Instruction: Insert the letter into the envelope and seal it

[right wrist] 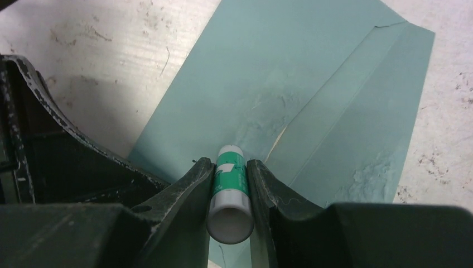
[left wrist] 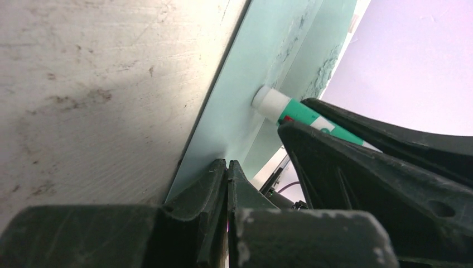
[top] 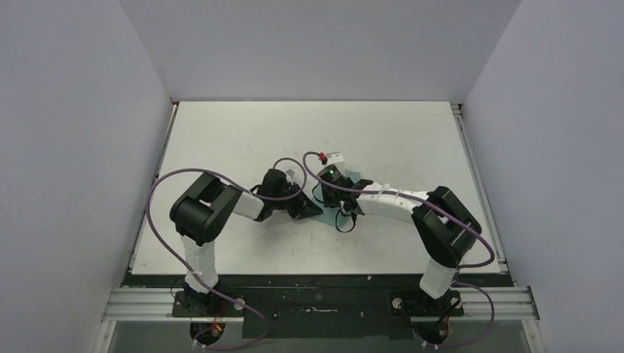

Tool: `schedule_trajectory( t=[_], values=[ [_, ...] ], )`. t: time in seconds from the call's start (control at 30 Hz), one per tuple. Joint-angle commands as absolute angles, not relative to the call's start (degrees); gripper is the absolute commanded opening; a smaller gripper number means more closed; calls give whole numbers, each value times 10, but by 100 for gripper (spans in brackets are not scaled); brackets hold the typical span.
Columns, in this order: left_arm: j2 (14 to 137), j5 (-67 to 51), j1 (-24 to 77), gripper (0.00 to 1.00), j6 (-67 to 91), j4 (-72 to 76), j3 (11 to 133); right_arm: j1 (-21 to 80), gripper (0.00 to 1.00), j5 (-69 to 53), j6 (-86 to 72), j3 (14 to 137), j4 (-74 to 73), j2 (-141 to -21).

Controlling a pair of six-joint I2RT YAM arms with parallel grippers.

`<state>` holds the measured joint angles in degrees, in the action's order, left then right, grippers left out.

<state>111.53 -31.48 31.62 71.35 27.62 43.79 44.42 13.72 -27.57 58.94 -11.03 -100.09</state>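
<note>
Two right gripper (right wrist: 228,163) fingers clamp a white-and-green cylindrical stick (right wrist: 228,187), tip down by the flat teal paper envelope (right wrist: 312,72)'s flap fold. The left gripper (left wrist: 227,166), fingers closed, sits at its left edge, with scuffed white table (right wrist: 83,56) beyond.

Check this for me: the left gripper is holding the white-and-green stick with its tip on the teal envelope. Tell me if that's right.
Not quite: it is the right gripper that is holding the white-and-green stick, with its tip on the teal envelope. The right wrist view shows the stick clamped between that gripper's own fingers.
</note>
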Motion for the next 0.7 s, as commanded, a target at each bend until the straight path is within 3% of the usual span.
schedule_trajectory(
  t=[0.0, 0.3, 0.67],
  values=[
    [1147, -251, 314, 0, 701, 214, 412, 425, 5, 100, -270, 572, -178, -981],
    [1157, -254, 314, 0, 701, 222, 403, 347, 5, 77, -184, 634, -146, -1048],
    [1168, -257, 315, 0, 717, 242, 413, 423, 5, 25, -213, 577, -188, -996]
  ],
)
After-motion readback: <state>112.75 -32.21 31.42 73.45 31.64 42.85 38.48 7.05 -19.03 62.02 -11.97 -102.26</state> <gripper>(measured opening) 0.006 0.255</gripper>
